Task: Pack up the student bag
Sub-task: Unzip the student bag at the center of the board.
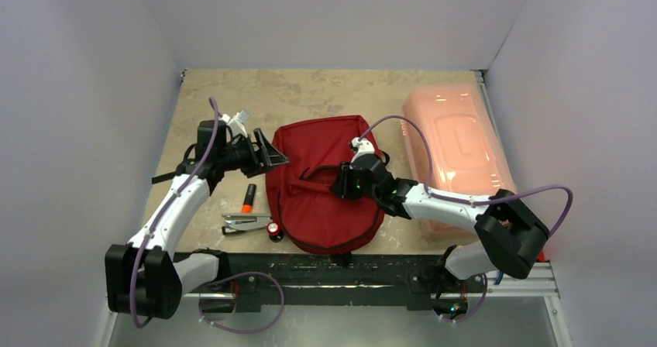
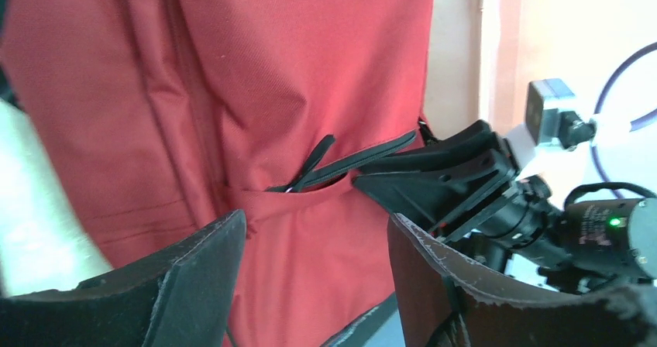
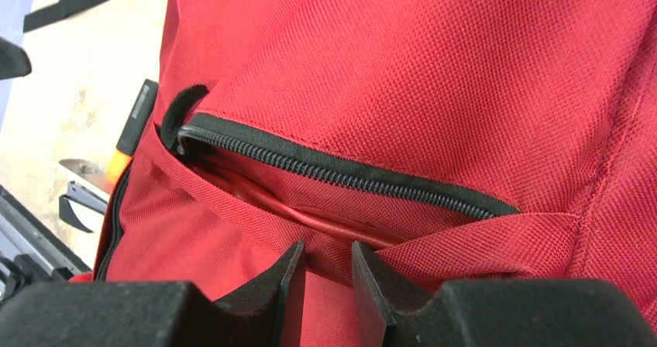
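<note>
The dark red student bag (image 1: pixel 321 188) lies flat in the middle of the table, its front pocket zipper open. My right gripper (image 1: pixel 342 184) rests on the bag's front. In the right wrist view its jaws (image 3: pixel 327 248) are nearly closed, over the red fabric just below the open black zipper (image 3: pixel 341 169). My left gripper (image 1: pixel 267 155) is open and empty at the bag's upper left edge. In the left wrist view (image 2: pixel 314 227) it faces the bag (image 2: pixel 256 91) and the right gripper's fingers (image 2: pixel 434 178).
An orange marker (image 1: pixel 248 198), a silver stapler (image 1: pixel 245 223) and a small red round item (image 1: pixel 273 229) lie on the table left of the bag. A pale pink translucent box (image 1: pixel 457 149) stands to the bag's right. White walls close in on three sides.
</note>
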Available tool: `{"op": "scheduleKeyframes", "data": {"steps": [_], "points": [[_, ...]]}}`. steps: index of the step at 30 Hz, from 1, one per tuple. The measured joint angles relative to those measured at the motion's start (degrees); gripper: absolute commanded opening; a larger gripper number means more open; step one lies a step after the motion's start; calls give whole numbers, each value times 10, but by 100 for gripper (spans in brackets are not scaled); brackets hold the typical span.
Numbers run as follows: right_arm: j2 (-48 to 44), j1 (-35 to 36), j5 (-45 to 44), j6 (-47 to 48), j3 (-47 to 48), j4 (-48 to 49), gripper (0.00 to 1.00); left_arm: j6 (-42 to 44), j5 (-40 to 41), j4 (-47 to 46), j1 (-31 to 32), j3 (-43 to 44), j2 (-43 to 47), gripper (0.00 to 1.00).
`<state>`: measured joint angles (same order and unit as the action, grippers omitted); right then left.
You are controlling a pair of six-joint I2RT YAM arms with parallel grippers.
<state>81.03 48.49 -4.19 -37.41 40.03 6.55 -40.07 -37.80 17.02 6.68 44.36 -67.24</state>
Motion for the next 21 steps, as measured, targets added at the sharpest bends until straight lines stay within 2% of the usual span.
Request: {"op": "scheduleKeyframes", "data": {"steps": [2, 5, 10, 13, 15, 17, 21], "points": [[-1, 0, -9, 2, 0, 8, 34, 26, 27, 35, 0, 6, 27, 69], [-1, 2, -14, 10, 5, 3, 44, 48, 63, 82, -1, 20, 26, 69], [-23, 18, -14, 31, 19, -18, 69, 45, 119, 165, -2, 17, 19, 70], [-55, 44, -31, 47, 27, -36, 76, 24, 169, 229, 18, 3, 71, 71], [-69, 66, -42, 60, 40, -50, 80, 7, 208, 275, 55, 4, 116, 71], [-72, 92, -49, 75, 57, -61, 98, -2, 234, 320, 79, 12, 149, 72], [-35, 166, -57, 110, 123, -77, 98, -8, 314, 385, 84, 46, 178, 74]]}}
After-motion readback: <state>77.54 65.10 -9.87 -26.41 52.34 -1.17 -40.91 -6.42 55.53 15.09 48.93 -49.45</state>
